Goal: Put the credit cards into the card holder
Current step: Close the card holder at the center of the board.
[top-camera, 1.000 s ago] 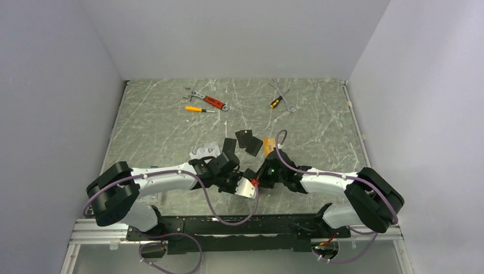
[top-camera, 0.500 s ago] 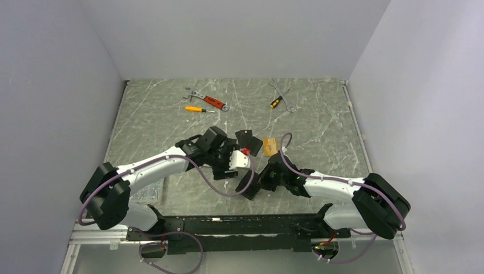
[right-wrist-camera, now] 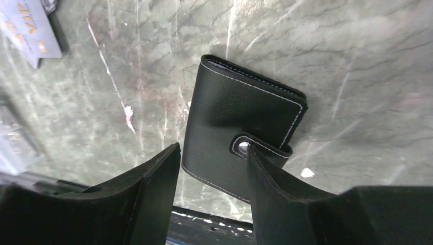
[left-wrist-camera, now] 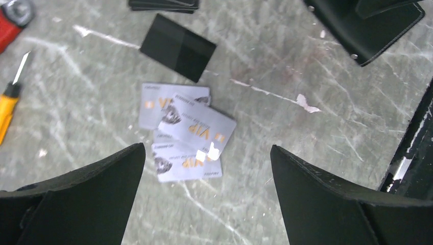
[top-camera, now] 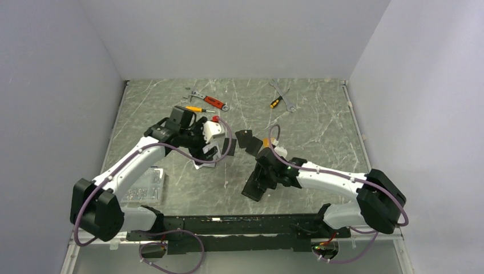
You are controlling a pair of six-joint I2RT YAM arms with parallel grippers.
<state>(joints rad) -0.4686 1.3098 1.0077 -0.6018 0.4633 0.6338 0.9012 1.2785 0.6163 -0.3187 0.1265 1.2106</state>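
Observation:
The card holder (right-wrist-camera: 240, 127), black with white stitching and its snap strap done up, lies flat on the table near the front (top-camera: 253, 187). My right gripper (right-wrist-camera: 212, 155) hangs just above its near edge, jaws open, the right fingertip (right-wrist-camera: 255, 155) over the snap. Four silver-grey credit cards (left-wrist-camera: 186, 135) lie overlapping on the table, and my left gripper (left-wrist-camera: 207, 148) stands wide open above them, holding nothing (top-camera: 206, 153). One black card (left-wrist-camera: 177, 47) lies beyond them, with more black cards (top-camera: 249, 140) further on. A gold-orange card (top-camera: 266, 141) peeks out behind the right arm's cable.
A red-handled wrench (top-camera: 213, 102) and a yellow screwdriver (top-camera: 197, 108) lie at the back left. A spanner with a small screwdriver (top-camera: 282, 96) lies at the back right. A clear plastic piece (top-camera: 145, 188) sits at the front left, and the black base rail (top-camera: 240, 224) runs along the near edge.
The left gripper let go at the card holder, swung back and left over the silver cards, and opened wide. The right gripper set the holder down and opened.

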